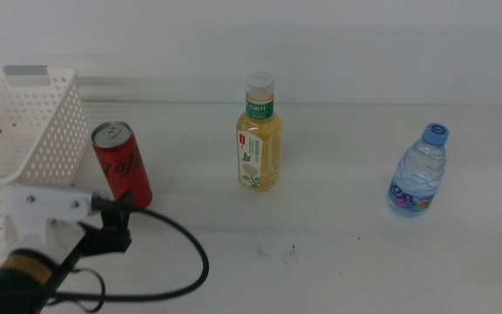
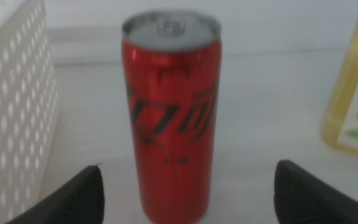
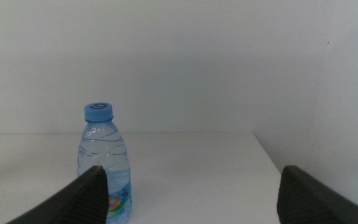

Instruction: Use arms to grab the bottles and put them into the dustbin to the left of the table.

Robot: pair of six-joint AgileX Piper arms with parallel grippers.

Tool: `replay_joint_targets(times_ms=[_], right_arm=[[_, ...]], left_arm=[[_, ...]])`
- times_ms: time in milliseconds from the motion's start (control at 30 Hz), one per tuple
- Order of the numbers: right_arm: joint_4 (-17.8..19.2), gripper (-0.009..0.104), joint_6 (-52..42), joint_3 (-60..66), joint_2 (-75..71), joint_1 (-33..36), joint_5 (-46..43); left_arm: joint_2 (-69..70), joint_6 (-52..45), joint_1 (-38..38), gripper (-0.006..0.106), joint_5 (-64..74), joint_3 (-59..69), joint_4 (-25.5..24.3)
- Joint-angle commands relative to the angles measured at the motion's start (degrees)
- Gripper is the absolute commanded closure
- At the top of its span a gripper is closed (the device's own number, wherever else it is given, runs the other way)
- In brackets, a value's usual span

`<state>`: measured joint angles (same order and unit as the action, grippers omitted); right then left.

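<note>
A slim red cola can (image 1: 122, 166) stands just right of the white perforated dustbin (image 1: 24, 131) at the table's left. My left gripper (image 1: 118, 214) comes in from the bottom left and sits close in front of the can. In the left wrist view the can (image 2: 171, 112) stands upright between the spread jaws of the left gripper (image 2: 188, 168), which is open and not touching it. The yellow tea bottle (image 1: 259, 144) stands mid-table and the blue-capped water bottle (image 1: 418, 170) at the right. The right gripper (image 3: 192, 171) is open, out of the middle view, with the water bottle (image 3: 104, 165) beyond one jaw.
The white table (image 1: 321, 262) carries a few dark specks near its front middle. The dustbin wall (image 2: 11, 106) stands close beside the can, and the tea bottle (image 2: 353, 93) is on its other side. A black cable loops from the left arm.
</note>
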<state>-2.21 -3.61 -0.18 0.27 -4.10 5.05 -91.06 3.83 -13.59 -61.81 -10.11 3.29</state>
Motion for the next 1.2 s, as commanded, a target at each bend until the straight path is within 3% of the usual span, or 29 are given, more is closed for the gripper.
replay_joint_targets(times_ms=[0,100,433,1167], right_arm=[[0.14,0.007,-0.26,0.18,-0.27,-0.44,-0.37],[0.14,0.007,-0.26,0.18,-0.27,-0.44,-0.37],[0.14,0.007,-0.26,0.18,-0.27,-0.44,-0.37],[0.14,0.007,-0.26,0.18,-0.27,-0.44,-0.37]], left_arm=[[0.13,-0.79,-0.15,0.007,1.8,-2.26,0.84],[-1.88,-0.8,1.27,0.007,1.62,-4.01,0.17],[-12.74,5.4,8.55,0.007,-4.33,-9.98,-15.1],[-22.4,4.58,8.55,0.008,0.06,-23.55,-13.84]])
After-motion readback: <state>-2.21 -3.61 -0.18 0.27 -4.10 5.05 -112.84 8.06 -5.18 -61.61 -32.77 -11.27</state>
